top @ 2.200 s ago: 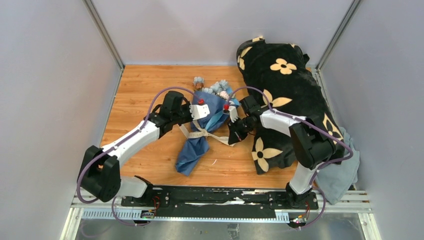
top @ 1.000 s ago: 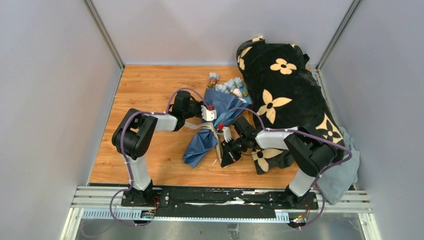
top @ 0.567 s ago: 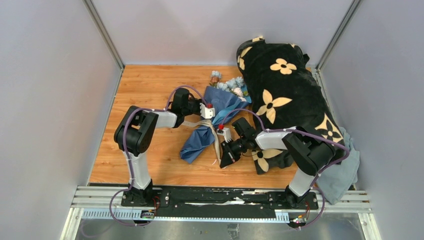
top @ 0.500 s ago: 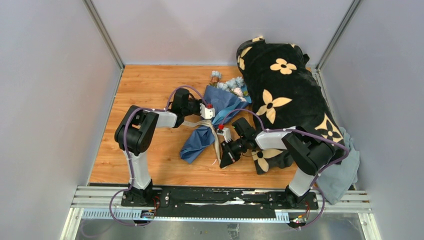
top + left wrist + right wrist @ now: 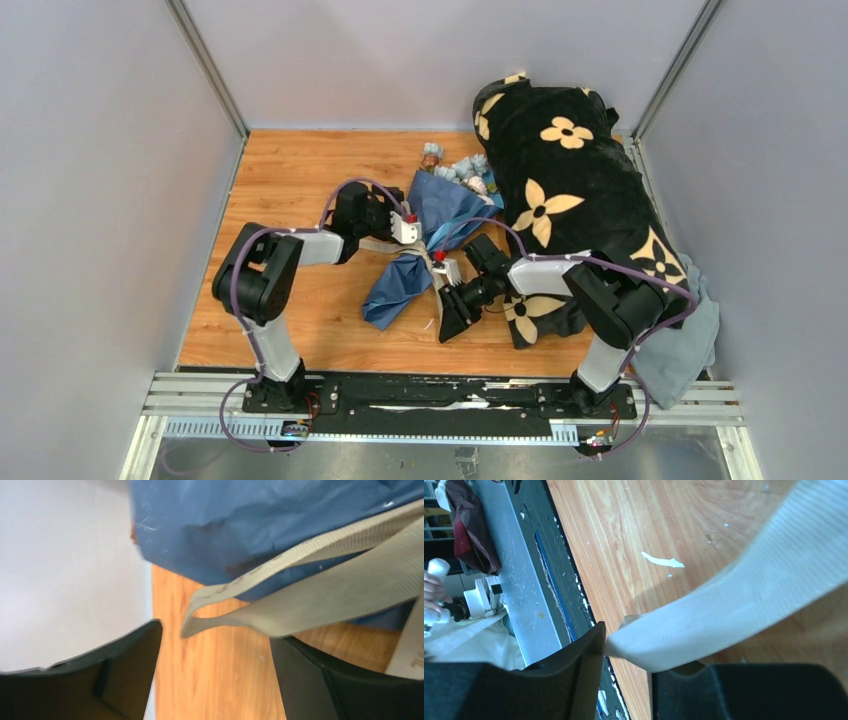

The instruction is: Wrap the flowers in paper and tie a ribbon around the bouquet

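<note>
Paper holding flowers, bouquet lying diagonally on worktop, wide end pointing far-right, left hand gaping wide around ribbon, right hand standing narrowly parted around ribbon's end.

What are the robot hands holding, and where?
Nothing looks gripped. The left gripper and right gripper are open; ribbon ends lie loose between their fingers.
</note>
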Controlling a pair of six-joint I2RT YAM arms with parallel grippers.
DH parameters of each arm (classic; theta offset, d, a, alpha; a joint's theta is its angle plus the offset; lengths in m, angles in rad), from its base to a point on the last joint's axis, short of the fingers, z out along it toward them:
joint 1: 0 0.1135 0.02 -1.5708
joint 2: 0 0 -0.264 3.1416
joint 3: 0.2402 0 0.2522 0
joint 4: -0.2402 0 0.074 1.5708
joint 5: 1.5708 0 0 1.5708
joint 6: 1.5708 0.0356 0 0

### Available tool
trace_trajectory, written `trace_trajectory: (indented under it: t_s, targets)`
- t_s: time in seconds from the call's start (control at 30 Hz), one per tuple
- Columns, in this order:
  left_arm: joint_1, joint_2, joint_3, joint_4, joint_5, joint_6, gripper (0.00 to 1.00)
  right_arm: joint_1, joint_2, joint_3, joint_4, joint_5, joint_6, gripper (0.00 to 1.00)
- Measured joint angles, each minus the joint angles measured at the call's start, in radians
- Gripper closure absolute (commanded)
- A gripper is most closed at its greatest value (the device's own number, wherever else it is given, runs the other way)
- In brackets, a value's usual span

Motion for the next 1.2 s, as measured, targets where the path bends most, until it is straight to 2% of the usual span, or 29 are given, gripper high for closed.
trace_trajectory:
  t_s: [0.1, 0.17, 0.27, 0.37, 0.43, 0.53, 0.67, 0.77, 1.1, 1.2]
  targets:
    - [0.003, -0.108, -0.052, -0.013, -0.026, 0.005, 0.07, -0.001, -0.004, 0.031, -0.061, -0.005, -0.032, 0.51]
    - [0.003, -0.18, -0.052, -0.034, -0.055, 0.001, 0.09, -0.013, -0.014, 0.05, -0.11, 0.005, -0.067, 0.51]
    - [0.017, -0.271, 0.007, -0.198, -0.073, -0.02, 0.32, -0.048, -0.045, 0.071, -0.179, 0.044, -0.121, 0.51]
    - [0.039, -0.349, 0.126, -0.509, -0.03, 0.033, 0.56, -0.114, -0.102, 0.097, -0.261, 0.092, -0.174, 0.52]
    - [0.035, -0.381, 0.166, -0.687, 0.013, 0.061, 0.65, -0.173, -0.149, 0.121, -0.3, 0.123, -0.201, 0.53]
    - [0.002, -0.368, 0.17, -0.891, 0.068, 0.047, 0.65, -0.234, -0.185, 0.162, -0.312, 0.171, -0.22, 0.54]
    - [-0.023, -0.28, 0.157, -0.966, 0.096, -0.047, 0.65, -0.242, -0.18, 0.191, -0.272, 0.189, -0.22, 0.55]
    - [-0.035, -0.239, 0.139, -0.958, 0.083, -0.099, 0.64, -0.242, -0.159, 0.197, -0.241, 0.194, -0.219, 0.55]
    - [-0.111, -0.238, 0.104, -0.885, 0.034, -0.126, 0.68, -0.242, -0.132, 0.199, -0.195, 0.197, -0.218, 0.55]
    - [-0.119, -0.25, 0.08, -0.838, 0.009, -0.144, 0.63, -0.242, -0.132, 0.199, -0.188, 0.196, -0.218, 0.55]
